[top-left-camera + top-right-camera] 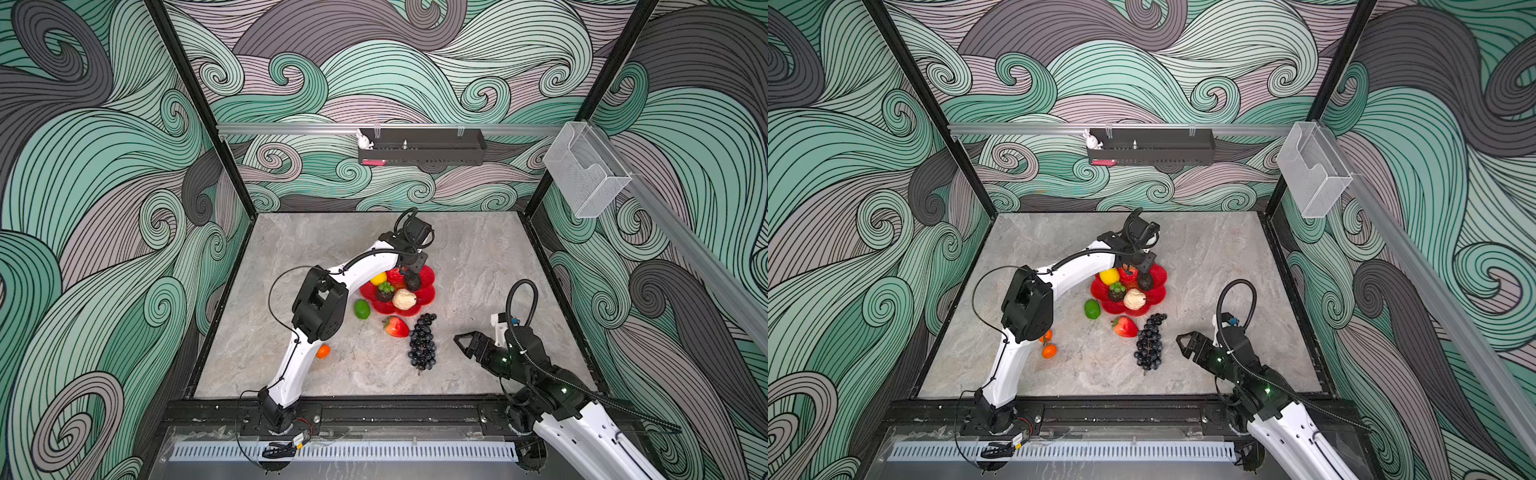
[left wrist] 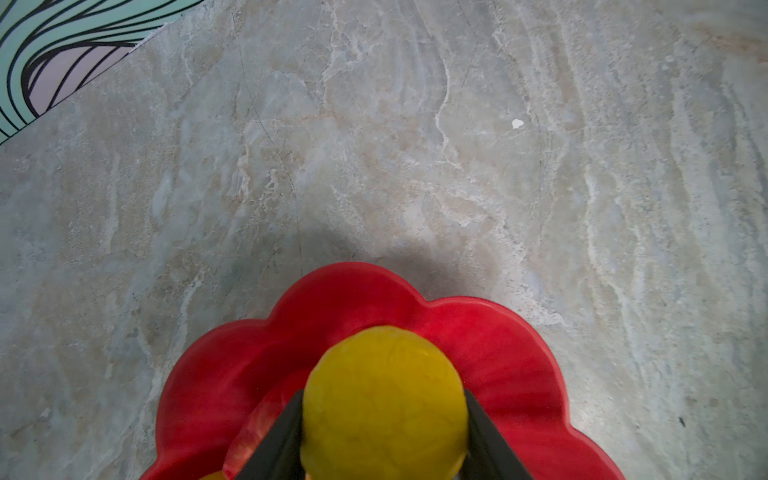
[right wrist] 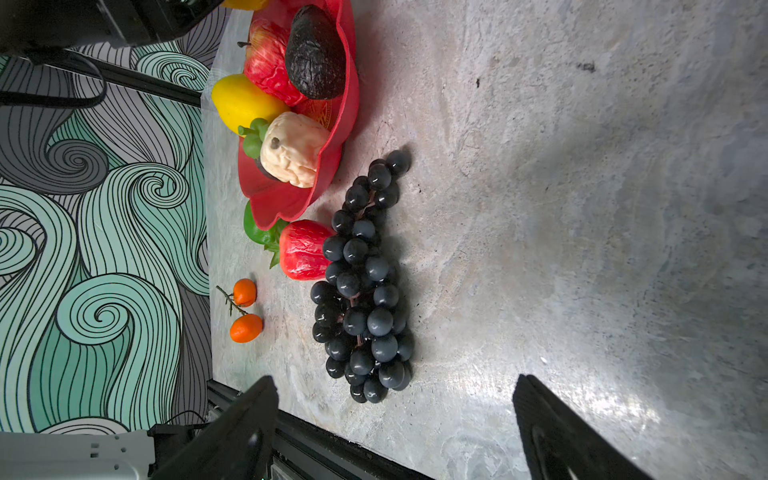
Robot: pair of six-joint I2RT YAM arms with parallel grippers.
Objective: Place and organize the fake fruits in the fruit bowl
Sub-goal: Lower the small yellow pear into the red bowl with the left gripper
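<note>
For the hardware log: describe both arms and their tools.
The left arm and right arm: white shell links, black joint housings, looping black cables; green lights glow on the right one. The left tool and right tool: black, tapering wedge-shaped fingers.

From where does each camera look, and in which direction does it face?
Top views: high at the front, looking down at the table; left arm and right arm show.
Left wrist: above the fruit bowl; left gripper holds a yellow fruit.
Right wrist: low, facing the grape bunch; open right gripper shows.
All share the fruit bowl.
</note>
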